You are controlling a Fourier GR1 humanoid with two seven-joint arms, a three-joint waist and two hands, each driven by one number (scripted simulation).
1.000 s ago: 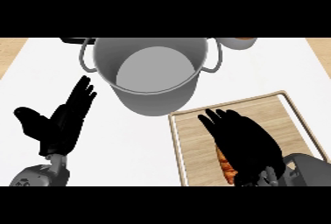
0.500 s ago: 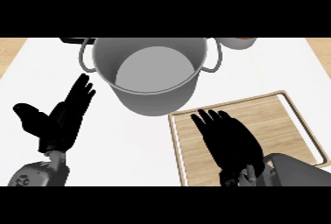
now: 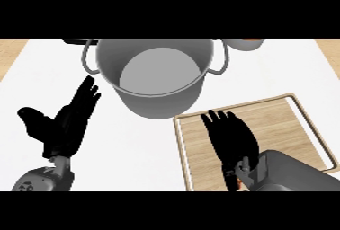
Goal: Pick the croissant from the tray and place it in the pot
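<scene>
In the head view, the grey pot (image 3: 159, 104) stands at the upper centre of the frame on the white counter (image 3: 133, 152), upright, with a loop handle on each side and a pale bare bottom showing inside. The wooden tray (image 3: 292, 121) lies in the lower right of the frame, its upper left corner close to the pot's base but apart from it. The right hand (image 3: 229, 137) lies over the left part of the tray, fingers straight and spread a little, pointing toward the top of the frame; it is spread flat, not curled round anything that can be seen. The croissant (image 3: 236, 181) shows only as a thin orange-brown sliver at the heel of that hand, near the tray's lower edge; the rest is hidden under the palm and forearm. The left hand (image 3: 63, 128) rests at the left of the frame, spread wide with fingers up and thumb out, close to the pot's left handle but well apart from the tray. A small cup-like vessel (image 3: 244, 43) is cut off at the upper right.
</scene>
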